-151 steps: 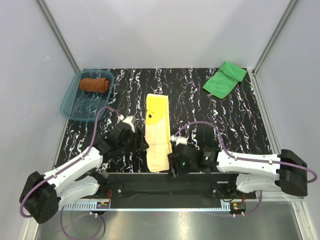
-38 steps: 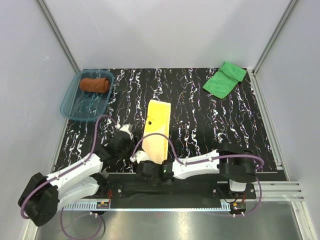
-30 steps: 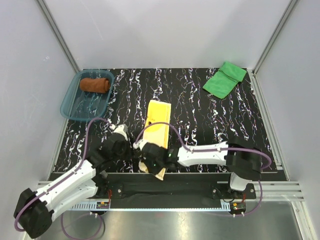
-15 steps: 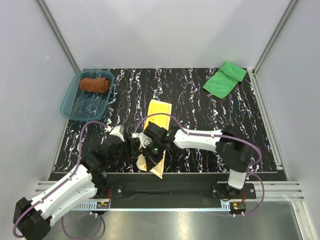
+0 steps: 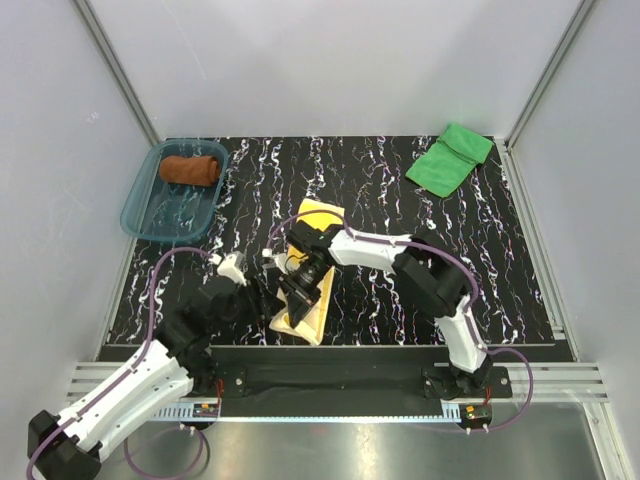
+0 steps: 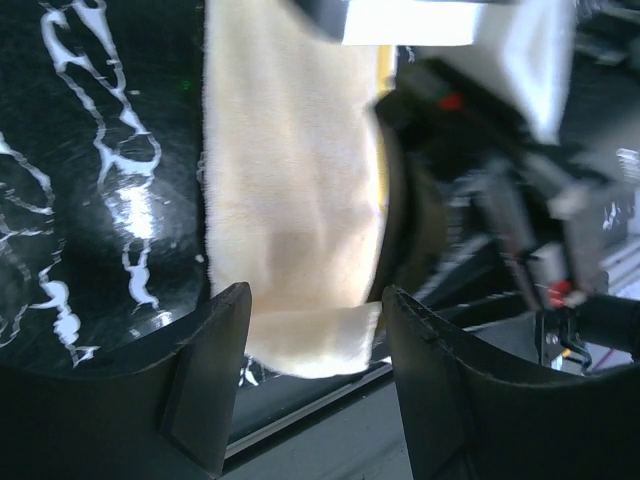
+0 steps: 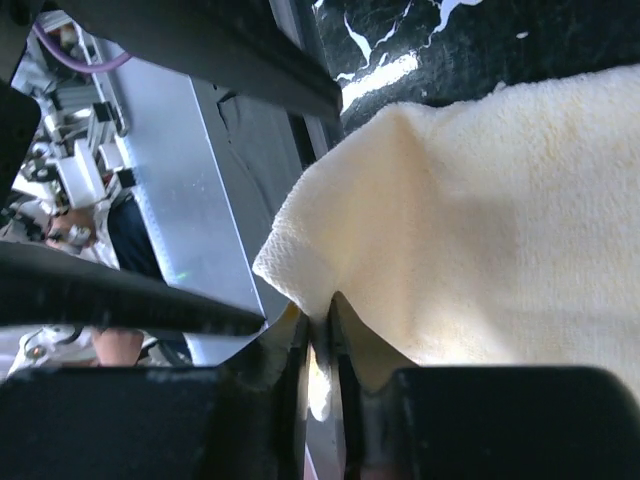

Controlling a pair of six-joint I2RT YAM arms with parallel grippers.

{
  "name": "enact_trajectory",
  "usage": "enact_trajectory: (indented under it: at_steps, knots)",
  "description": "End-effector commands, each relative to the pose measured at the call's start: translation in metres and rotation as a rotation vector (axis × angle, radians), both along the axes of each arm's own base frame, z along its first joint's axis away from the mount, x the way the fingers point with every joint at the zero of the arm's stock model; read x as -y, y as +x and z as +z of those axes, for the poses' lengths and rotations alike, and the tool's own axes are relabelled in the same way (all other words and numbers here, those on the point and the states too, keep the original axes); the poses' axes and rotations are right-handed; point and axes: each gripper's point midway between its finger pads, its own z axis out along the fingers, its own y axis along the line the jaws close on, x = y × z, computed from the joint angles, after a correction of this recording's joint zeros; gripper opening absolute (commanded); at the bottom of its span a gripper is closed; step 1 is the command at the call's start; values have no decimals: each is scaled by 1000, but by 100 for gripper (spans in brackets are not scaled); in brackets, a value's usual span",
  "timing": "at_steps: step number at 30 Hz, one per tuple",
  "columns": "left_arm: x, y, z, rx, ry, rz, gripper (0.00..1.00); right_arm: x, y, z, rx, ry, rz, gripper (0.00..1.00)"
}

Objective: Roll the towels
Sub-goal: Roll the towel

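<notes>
**Yellow towel (image 5: pixel 303 322) lifted a little at the near end**

Five seconds ago this towel lay flat as a long strip with a gripper on each side of its near end. Now the right arm has swung across and pinched that end and lifted it a little, the towel still nearly as long as before.

On the left, the rust-brown towel (image 5: pixel 190 168) sits rolled in the teal tray (image 5: pixel 140 215).

The left gripper (image 6: pixel 315 300) has its fingers spread, straddling the towel's near edge without clamping it. I'd say it should press the fold flat so the roll starts tight. The right gripper (image 7: pixel 318 330) should keep its pinch low and turn the edge under evenly, without dragging the cloth sideways.

The left arm reaches forward, low over the table. The right arm is bent hard across the middle, its jaws nearly closed on a cloth corner.

At the far right, the green towel (image 5: pixel 450 158) lies unrolled.
</notes>
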Motion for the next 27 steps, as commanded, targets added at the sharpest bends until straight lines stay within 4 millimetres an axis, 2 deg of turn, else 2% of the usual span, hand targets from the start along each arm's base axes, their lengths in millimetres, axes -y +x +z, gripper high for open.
enact_trajectory:
  at_steps: [1,2,4,5,8,13,21,27]
  knots:
    - [15,-1,7,49,-61,-83,60,-1,-11,8,-71,33,83,19]
    - [13,-3,0,41,-53,-79,60,-1,-9,3,-64,23,86,22]
    - [12,-3,-3,43,-61,-64,59,-2,-3,-1,-40,9,86,36]
    - [11,-4,-4,53,-74,-63,59,-3,0,-1,-31,11,87,39]
    - [9,-4,2,85,-96,-50,59,-4,12,-1,-10,6,76,48]
    - [4,-1,16,130,-110,-18,58,-7,33,-7,2,0,52,50]
    - [4,0,16,126,-104,-16,56,-23,54,-21,57,-19,28,50]
    - [6,1,17,134,-108,-26,55,-37,68,-11,102,24,-4,49]
